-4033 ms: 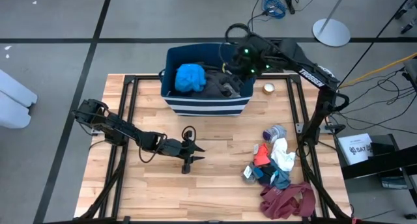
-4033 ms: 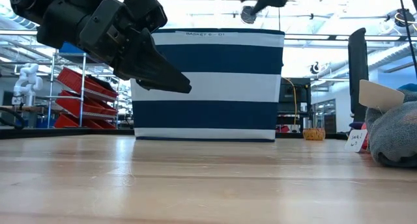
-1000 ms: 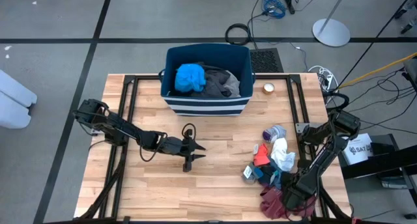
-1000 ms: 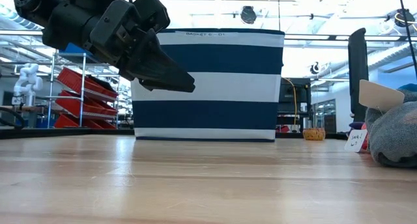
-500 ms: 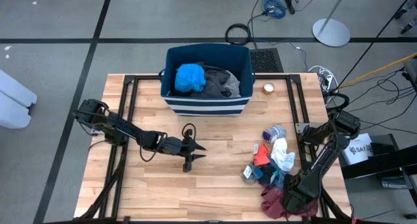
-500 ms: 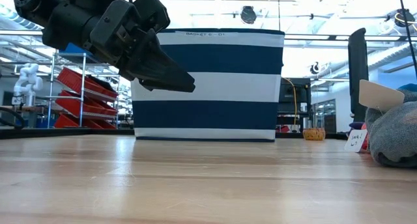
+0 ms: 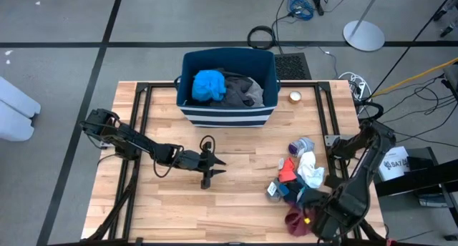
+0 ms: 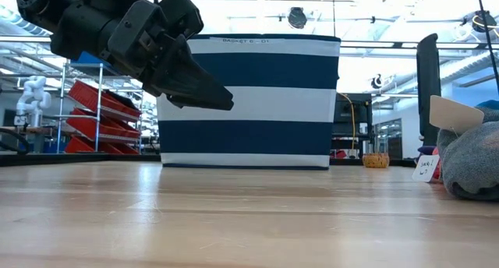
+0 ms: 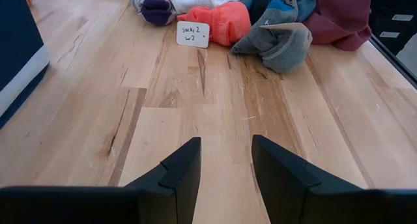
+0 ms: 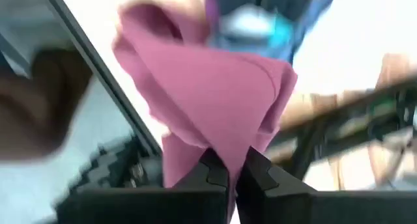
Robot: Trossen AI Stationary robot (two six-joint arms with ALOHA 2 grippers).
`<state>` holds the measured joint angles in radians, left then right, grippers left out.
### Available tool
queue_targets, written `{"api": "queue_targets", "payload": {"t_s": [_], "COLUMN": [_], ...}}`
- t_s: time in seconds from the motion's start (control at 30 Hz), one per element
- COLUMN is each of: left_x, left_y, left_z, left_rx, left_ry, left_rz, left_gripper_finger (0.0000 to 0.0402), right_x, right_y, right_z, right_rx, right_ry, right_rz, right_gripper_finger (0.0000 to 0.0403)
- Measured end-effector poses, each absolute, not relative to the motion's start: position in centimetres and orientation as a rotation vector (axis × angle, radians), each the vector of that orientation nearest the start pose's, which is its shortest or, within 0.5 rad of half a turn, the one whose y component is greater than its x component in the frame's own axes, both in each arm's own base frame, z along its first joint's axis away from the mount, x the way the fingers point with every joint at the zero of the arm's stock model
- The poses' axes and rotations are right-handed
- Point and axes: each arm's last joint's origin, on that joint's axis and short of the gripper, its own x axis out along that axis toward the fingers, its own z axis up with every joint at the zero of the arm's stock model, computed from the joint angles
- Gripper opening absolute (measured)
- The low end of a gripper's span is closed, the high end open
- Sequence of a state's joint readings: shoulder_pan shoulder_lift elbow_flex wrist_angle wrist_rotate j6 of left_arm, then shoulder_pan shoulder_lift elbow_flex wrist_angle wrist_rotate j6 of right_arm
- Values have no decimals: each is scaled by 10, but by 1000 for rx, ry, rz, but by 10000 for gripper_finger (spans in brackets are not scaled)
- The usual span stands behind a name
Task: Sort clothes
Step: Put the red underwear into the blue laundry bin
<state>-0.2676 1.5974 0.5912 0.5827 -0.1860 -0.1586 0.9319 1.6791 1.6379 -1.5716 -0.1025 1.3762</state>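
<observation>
A dark blue, white-striped bin [image 7: 227,116] at the table's far middle holds a bright blue top [image 7: 209,85] and a dark grey garment [image 7: 243,91]. A pile of clothes [image 7: 300,171] lies at the right: white, red and grey-blue pieces, and socks [image 9: 277,45]. My right gripper [image 10: 232,160] is near the front right corner, pointing down and shut on a maroon top [image 7: 293,219]. My left gripper [image 9: 225,160] is open and empty above the table's left middle [image 7: 207,167], facing the pile. My right gripper pinches a bunched fold of the maroon top [image 10: 229,144] between its two fingers [image 10: 215,175]. It comes from above, pointing down. The cloth hangs below the fingers in loose folds. I cannot tell whether its lower end rests on the table.
A white card with writing [image 9: 193,34] stands in front of the pile. A small round roll [image 7: 295,97] lies right of the bin. Black frame rails [image 7: 139,124] run along the table's sides. Bare wood [image 7: 243,203] lies between my left gripper and the pile.
My right gripper has come down over the front right corner and tipped straight down. It has drawn the maroon top up. The top lay spread on the table before and is now gathered into a bunch under the gripper.
</observation>
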Motion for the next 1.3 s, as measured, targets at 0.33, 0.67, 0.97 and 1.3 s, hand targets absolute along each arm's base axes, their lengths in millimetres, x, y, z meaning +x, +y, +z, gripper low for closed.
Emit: {"api": "queue_targets", "payload": {"t_s": [0.33,0.67,0.97,1.3], "left_x": [287,287,288,288], "left_y": [-73,-73,-73,-70], "left_z": [153,153,153,154], "left_rx": [-52,-51,-51,-34], "left_ry": [415,414,414,401], "left_rz": [-48,-45,-45,53], "left_gripper_finger": [145,145,145,145], "right_x": [199,237,274,305], "right_y": [220,203,181,123], "right_z": [359,393,424,479], "right_rx": [262,141,30,-110], "right_ry": [1254,952,709,431], "right_rz": [-307,-165,-65,-98], "right_gripper_finger": [0,0,0,0]}}
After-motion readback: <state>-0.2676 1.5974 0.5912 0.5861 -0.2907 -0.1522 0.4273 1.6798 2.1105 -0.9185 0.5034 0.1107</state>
